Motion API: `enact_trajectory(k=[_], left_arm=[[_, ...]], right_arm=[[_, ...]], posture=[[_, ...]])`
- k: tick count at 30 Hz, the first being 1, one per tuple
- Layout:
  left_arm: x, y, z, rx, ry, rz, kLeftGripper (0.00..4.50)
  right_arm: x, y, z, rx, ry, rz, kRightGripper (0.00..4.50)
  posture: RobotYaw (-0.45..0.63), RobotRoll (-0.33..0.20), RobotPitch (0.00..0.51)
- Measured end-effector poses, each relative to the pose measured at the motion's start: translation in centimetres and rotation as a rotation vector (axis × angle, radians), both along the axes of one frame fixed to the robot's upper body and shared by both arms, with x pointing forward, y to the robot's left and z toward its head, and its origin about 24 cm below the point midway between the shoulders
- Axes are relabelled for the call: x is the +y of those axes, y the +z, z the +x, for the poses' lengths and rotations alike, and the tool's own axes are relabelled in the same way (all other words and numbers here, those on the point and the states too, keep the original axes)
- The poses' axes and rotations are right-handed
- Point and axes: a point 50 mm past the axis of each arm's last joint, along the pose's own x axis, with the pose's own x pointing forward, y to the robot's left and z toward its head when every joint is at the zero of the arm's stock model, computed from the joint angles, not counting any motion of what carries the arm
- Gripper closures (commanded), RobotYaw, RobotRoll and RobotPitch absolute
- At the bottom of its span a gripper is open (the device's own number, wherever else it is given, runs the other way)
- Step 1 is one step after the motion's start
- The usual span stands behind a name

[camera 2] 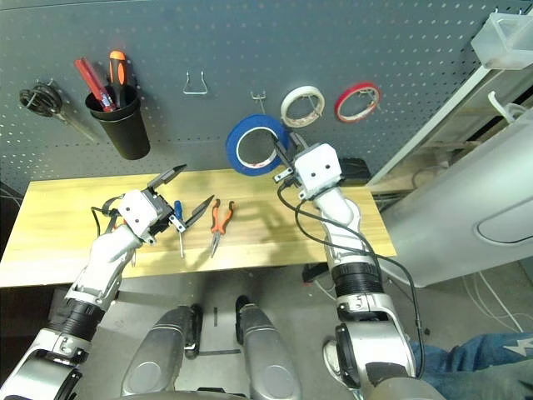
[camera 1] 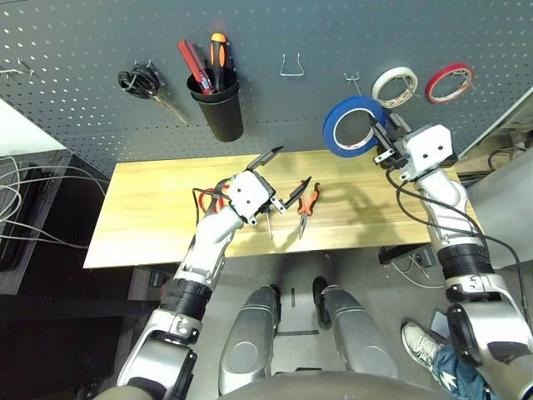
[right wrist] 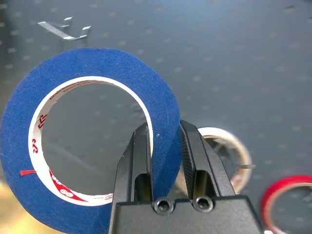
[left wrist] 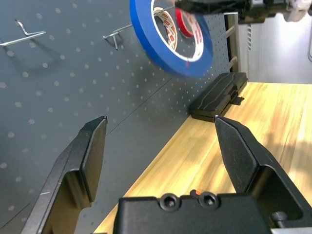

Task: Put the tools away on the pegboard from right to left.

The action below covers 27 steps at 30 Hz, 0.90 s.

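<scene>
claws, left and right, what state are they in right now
Left claw: open, holding nothing.
Right claw: closed on the blue tape ring, gripping its side.

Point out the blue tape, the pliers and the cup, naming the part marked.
Blue tape (right wrist: pixel 165 97): right wrist view, on its blue outer band.
Pliers (camera 1: pixel 303 223): left eye view, on the jaws.
Cup (camera 1: pixel 223 117): left eye view, on its black wall.

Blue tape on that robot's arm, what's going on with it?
The robot's right fingers are clamped on the rim of the blue tape ring, holding it up at the pegboard. The left fingers stand open and empty. The pliers lie on the table.
</scene>
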Motion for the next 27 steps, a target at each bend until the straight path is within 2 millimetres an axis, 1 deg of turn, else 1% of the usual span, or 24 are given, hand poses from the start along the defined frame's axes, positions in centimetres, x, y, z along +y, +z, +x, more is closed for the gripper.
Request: enact_trajectory(k=[6, 9, 18, 20, 21, 24, 25, 26, 27], left_arm=[[0.0, 0.1, 0.2, -0.003, 0.001, 0.002, 0.00], [0.0, 0.1, 0.3, 0.001, 0.002, 0.002, 0.00], [-0.2, 0.3, 0.5, -0.005, 0.002, -0.005, 0.00], [-0.3, 0.3, 0.6, -0.006, 0.002, -0.006, 0.00], [-0.3, 0.3, 0.6, -0.006, 0.002, -0.006, 0.00], [-0.3, 0.3, 0.6, -0.005, 0.003, -0.008, 0.00], [-0.3, 0.3, 0.5, -0.005, 0.003, -0.008, 0.00], [-0.3, 0.3, 0.5, -0.004, 0.004, -0.007, 0.00], [-0.2, 0.2, 0.5, -0.002, 0.005, -0.006, 0.00]], right_arm=[[-1.0, 1.2, 1.1, -0.038, -0.127, 0.063, 3.77], [-1.1, 1.4, 1.9, -0.025, -0.174, 0.075, 3.77], [0.7, 1.4, 4.4, 0.039, -0.225, 0.103, 3.77], [1.0, 1.2, 4.8, 0.060, -0.225, 0.110, 3.06], [1.1, 1.1, 5.0, 0.070, -0.225, 0.112, 2.79], [1.4, 0.0, 5.1, 0.124, -0.225, 0.114, 1.83], [1.4, -0.3, 5.1, 0.136, -0.226, 0.112, 2.22], [1.3, -0.5, 5.2, 0.145, -0.226, 0.111, 2.35], [1.3, -0.5, 5.2, 0.147, -0.227, 0.110, 2.59]], posture=[[0.05, 0.000, 0.201], [0.05, 0.000, 0.201], [0.07, 0.000, 0.206], [0.07, 0.000, 0.208], [0.07, 0.000, 0.208], [0.07, 0.000, 0.207], [0.07, 0.000, 0.206], [0.07, 0.000, 0.206], [0.07, 0.000, 0.205]])
